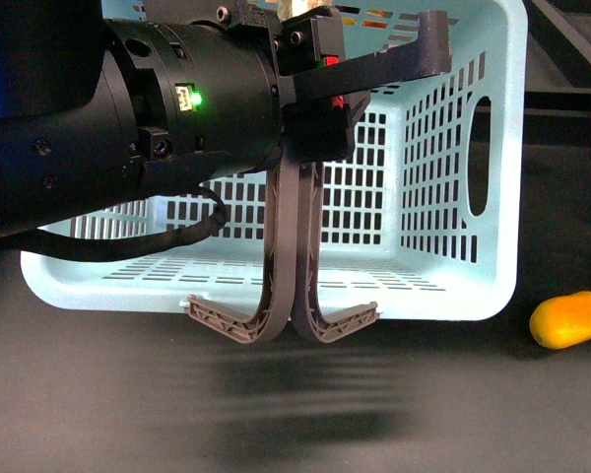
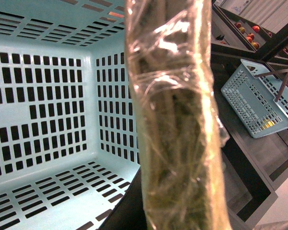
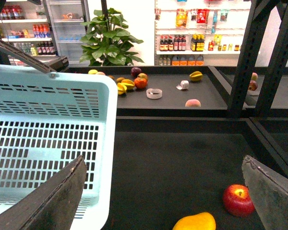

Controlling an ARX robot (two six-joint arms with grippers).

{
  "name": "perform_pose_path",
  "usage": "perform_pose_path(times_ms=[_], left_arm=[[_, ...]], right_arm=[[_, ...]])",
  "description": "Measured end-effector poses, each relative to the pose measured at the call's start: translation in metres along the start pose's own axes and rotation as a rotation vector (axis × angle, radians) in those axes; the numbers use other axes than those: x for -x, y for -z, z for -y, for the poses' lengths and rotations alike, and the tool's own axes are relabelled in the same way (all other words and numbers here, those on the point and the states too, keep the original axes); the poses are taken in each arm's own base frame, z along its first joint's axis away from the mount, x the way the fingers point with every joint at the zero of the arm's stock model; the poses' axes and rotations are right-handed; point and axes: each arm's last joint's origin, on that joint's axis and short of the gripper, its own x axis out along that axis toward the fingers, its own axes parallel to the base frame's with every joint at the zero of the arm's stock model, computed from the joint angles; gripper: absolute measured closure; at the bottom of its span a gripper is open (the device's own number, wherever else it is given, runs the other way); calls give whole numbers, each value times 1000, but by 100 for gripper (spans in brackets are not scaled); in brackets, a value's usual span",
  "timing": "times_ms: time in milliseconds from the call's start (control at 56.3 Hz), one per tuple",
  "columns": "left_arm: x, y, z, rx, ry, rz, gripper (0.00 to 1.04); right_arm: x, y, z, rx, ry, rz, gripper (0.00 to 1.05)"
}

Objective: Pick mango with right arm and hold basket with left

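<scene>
The light-blue slotted basket (image 1: 453,197) stands on the dark table, both grey handles (image 1: 414,61) raised. My left gripper (image 1: 286,317) is above the basket, its fingers shut on the two grey curved handles. In the left wrist view a tape-wrapped finger (image 2: 173,120) blocks the middle, with the basket's inside (image 2: 43,120) behind it. The yellow-orange mango (image 1: 569,320) lies on the table right of the basket. My right gripper (image 3: 165,182) is open, and the mango (image 3: 194,223) lies far below it.
A red apple (image 3: 238,200) lies just beside the mango. A dark shelf behind holds several fruits, among them a peach (image 3: 193,103). A second blue basket (image 2: 259,100) stands off to the side. Black frame posts (image 3: 242,57) rise nearby.
</scene>
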Motion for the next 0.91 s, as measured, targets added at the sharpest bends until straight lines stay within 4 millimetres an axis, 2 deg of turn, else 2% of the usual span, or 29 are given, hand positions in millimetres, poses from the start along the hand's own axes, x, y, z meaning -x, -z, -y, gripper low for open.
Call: perform_pose_path(times_ms=[107, 249, 462, 604, 729, 906], left_arm=[[0, 0, 0, 2, 1, 0, 96], [0, 0, 0, 1, -2, 0, 96], [0, 0, 0, 2, -2, 0, 96], [0, 0, 0, 1, -1, 0, 96], [0, 0, 0, 2, -1, 0, 96], [0, 0, 0, 2, -2, 0, 96]], right_arm=[[-8, 4, 1, -63, 104, -63, 8], [-33, 13, 8, -94, 139, -148, 8], [-75, 40, 27, -122, 208, -271, 8], [-101, 64, 40, -159, 223, -385, 8], [-125, 95, 52, -216, 264, -510, 8], [-151, 129, 64, -264, 324, -593, 8]])
